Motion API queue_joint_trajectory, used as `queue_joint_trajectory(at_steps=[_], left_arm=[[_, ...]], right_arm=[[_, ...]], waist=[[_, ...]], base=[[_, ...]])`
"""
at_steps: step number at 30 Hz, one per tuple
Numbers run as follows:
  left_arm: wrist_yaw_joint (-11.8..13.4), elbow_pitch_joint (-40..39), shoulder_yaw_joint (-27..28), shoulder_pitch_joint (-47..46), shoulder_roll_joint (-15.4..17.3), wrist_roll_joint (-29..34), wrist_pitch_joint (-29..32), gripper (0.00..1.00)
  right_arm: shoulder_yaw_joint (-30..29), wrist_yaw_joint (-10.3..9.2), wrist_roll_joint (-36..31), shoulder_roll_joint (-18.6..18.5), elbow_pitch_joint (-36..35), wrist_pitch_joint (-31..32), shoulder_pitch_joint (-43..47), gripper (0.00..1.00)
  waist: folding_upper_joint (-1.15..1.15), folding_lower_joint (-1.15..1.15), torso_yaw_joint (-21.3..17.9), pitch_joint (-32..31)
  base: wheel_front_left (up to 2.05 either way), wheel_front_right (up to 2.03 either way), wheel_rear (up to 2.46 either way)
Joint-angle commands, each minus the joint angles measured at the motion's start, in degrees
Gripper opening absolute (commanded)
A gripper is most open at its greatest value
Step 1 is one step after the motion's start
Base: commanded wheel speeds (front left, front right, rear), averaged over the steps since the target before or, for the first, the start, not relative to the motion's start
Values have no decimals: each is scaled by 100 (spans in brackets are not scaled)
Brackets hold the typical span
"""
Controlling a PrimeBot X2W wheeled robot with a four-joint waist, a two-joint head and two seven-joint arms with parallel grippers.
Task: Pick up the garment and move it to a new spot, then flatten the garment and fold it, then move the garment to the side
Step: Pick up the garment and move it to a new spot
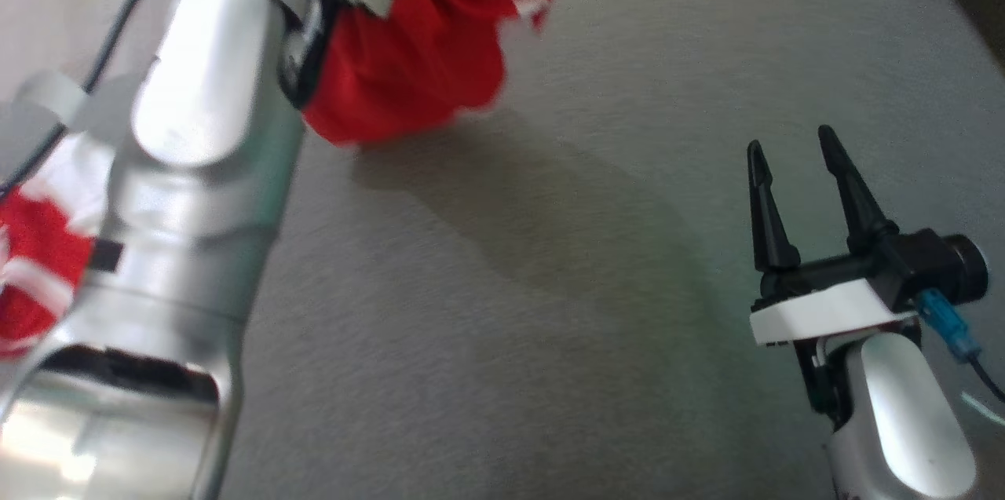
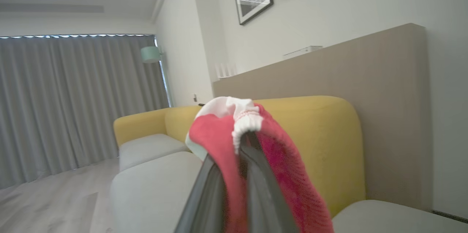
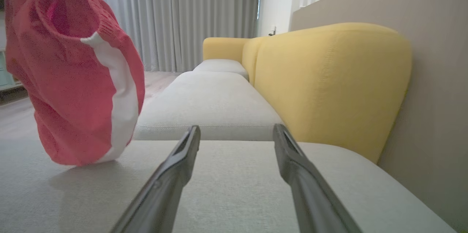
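A red knitted garment point(image 1: 416, 52) with white stripes hangs bunched above the grey sofa cushion point(image 1: 597, 264), its lower end brushing the cushion in the right wrist view, where the garment point(image 3: 73, 79) fills the left side. My left gripper point(image 2: 243, 145) is shut on the garment point(image 2: 278, 167), which drapes over its fingers; in the head view the raised left arm point(image 1: 196, 170) hides the fingertips. More red and white cloth point(image 1: 31, 272) shows behind the arm at the far left. My right gripper point(image 1: 793, 147) stands open and holds nothing over the cushion's right part, far from the garment.
The grey cushion is wide and bare between the arms. A yellow sofa back point(image 3: 329, 79) rises on the right in the right wrist view, with a beige panel point(image 3: 438, 79) behind it. More grey cushions point(image 3: 208, 97), grey curtains point(image 2: 73, 108) and wood floor lie beyond.
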Motion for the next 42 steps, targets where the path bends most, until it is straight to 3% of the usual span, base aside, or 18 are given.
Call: queue_joint_trajectory(at_steps=[1,7,8,9,11,15,19,23,31,42], left_arm=[[-18,-224,-11,29,142,-63,0,0],[-35,202,-398,1019,92,-448,-237,0],[-36,337,-494,1224,79,-502,-285,27],[-37,476,-553,1421,66,-569,-354,100],[-13,777,-636,1771,47,-585,-499,100],[370,1236,-607,2233,27,-515,-680,100],[819,688,-260,2569,176,-265,-691,100],[966,339,7,2889,196,-66,-692,100],[731,137,575,3230,40,-237,-693,100],[380,331,558,4080,-11,-519,-693,100]], right_arm=[[148,-4,94,47,-205,-35,0,100],[266,-4,256,49,-150,-35,91,100],[296,-4,280,49,-122,-35,109,100],[328,-4,298,49,-92,-35,130,100],[390,-4,329,49,-19,-35,178,100],[388,-4,338,49,119,-35,261,100],[402,-4,309,49,207,-35,261,100],[429,-4,311,50,287,-35,242,100],[387,-4,270,50,339,-35,362,100],[137,-4,201,50,274,-35,687,100]], waist=[[0,0,-603,-177],[0,0,-997,-192],[0,0,-1031,-181],[0,0,-1044,-176],[0,0,-1039,-171],[0,0,-856,-187],[0,0,-594,-219],[0,0,-382,-324],[0,0,69,-621],[0,0,662,-925]], base=[[0,0,0],[0,0,0],[0,0,0],[0,0,0],[0,0,0],[0,0,0],[0,0,0],[0,0,0],[0,0,0],[0,0,0]])
